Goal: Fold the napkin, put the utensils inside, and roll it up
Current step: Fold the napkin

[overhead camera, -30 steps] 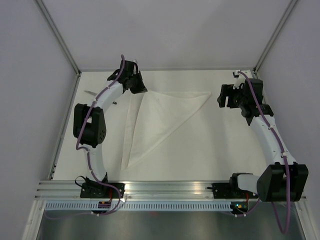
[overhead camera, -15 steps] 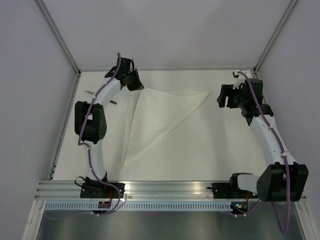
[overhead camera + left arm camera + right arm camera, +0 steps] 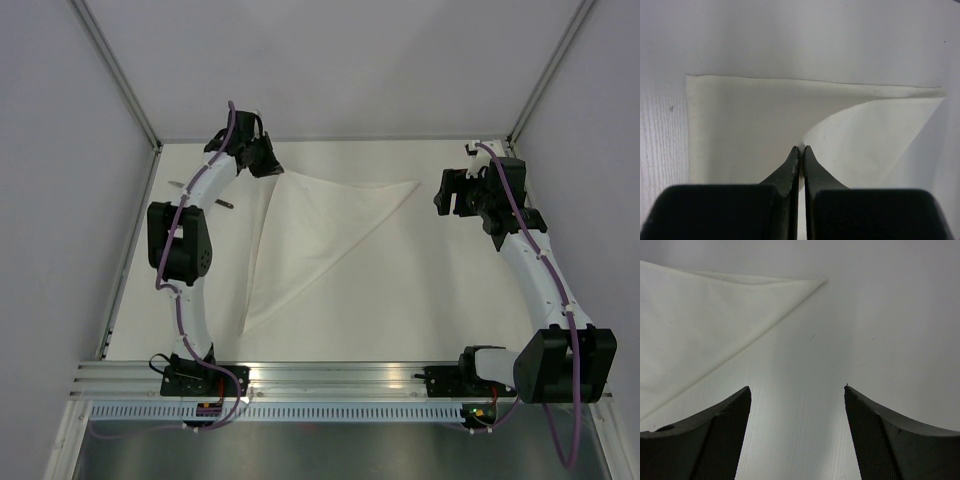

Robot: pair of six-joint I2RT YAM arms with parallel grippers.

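**Finding.** The napkin [image 3: 320, 225] lies left of centre on the tabletop [image 3: 420, 300], folded into a triangle. One tip is near the far-left corner, one points to the far-right corner, and the long tip reaches toward the near edge.

**Change.** Over the last second the left gripper [image 3: 262, 160] has drawn back toward the far-left corner. The loose strip along the napkin's left side has narrowed, so the outline is now a cleaner triangle.

**Left hand.** The jaws are pressed together. In the wrist view a fold of cloth rises to the fingertips, so I judge it is pinching the napkin's far-left tip.

**Right hand.** The right gripper [image 3: 797, 390] is spread wide and holds nothing. It hovers near the far-right corner, just beside the napkin's right tip and apart from it.

**Utensils.** The utensils [image 3: 178, 185] lie off the cloth near the left edge, partly hidden under the left arm.

**Assessment.** The fold looks nearly settled. The utensils are not yet placed and rolling has not begun. Tugging further risks dragging the layers out of line.
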